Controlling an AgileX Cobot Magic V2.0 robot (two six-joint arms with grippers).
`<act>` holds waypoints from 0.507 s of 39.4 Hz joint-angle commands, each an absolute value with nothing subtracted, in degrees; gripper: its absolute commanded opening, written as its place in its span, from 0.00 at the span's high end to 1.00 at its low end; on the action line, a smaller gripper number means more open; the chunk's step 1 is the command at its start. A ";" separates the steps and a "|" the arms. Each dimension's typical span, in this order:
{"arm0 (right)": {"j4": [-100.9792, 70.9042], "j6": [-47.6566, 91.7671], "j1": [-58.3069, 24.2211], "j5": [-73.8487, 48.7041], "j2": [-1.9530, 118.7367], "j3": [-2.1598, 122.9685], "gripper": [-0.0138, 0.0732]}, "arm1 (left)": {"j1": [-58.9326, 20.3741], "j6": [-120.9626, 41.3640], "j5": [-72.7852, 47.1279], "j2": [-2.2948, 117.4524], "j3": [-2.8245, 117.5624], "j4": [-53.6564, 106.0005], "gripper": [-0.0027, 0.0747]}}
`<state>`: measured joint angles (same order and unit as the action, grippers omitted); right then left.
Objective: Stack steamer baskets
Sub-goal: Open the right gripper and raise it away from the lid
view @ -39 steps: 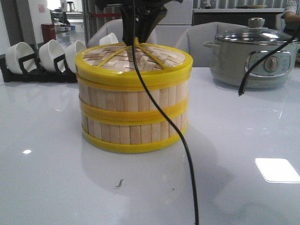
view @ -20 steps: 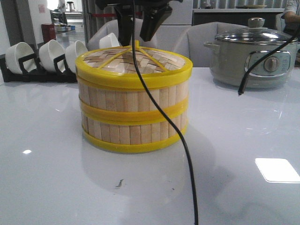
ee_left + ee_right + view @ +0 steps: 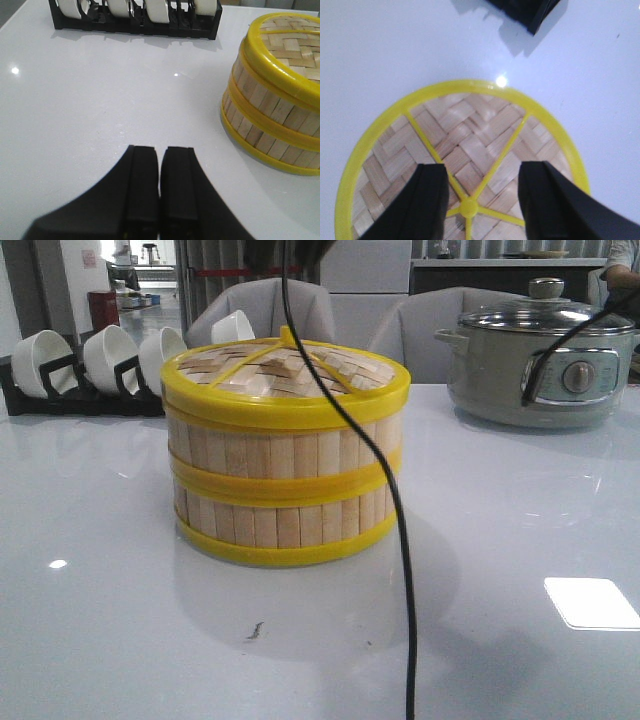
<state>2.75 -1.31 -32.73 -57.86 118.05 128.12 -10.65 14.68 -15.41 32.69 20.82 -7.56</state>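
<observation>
the two round low steamer baskets of pale wood slats with bright yellow rims (image 3: 285,485) stand one on the other near the middle of the glossy white table (image 3: 520,540), capped by a flat woven lid with a yellow rim and small yellow knob (image 3: 285,365), so the stacking looks done and what remains is a clean retreat. the right gripper (image 3: 480,200) hangs directly above the lid with its black fingers (image 3: 427,200) spread apart and empty, the knob between them but lower; if it drifts sideways or dips, a finger could catch the knob or a yellow spoke and slide the lid or nudge the upper basket off the lower. a black cable (image 3: 400,540) hangs in front of the stack and might brush it if an arm swings. the left gripper (image 3: 159,190) has its pads pressed together with nothing between them, well to the side of the stack. the front view shows the right gripper only as blurred fingers at its top edge; both it and the right wrist view show the spread fingers over the lid, and only the left wrist view shows the black rack of white bowls (image 3: 135,17) from above.
</observation>
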 commanded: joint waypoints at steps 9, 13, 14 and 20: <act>4.07 -0.96 -27.15 -44.18 99.66 119.28 0.34 | -10.65 15.04 -10.42 32.60 22.57 -7.69 0.85; 4.08 -0.96 -24.99 -37.16 91.96 108.06 0.34 | -10.65 15.04 -10.42 32.60 22.57 -7.69 0.85; 4.08 -0.96 -24.55 -36.12 90.51 105.75 0.34 | -10.65 15.04 -10.42 32.60 22.57 -7.69 0.85; 4.08 -0.96 -20.75 -23.85 79.97 89.04 0.34 | -10.65 15.04 -10.42 32.60 22.57 -7.69 0.85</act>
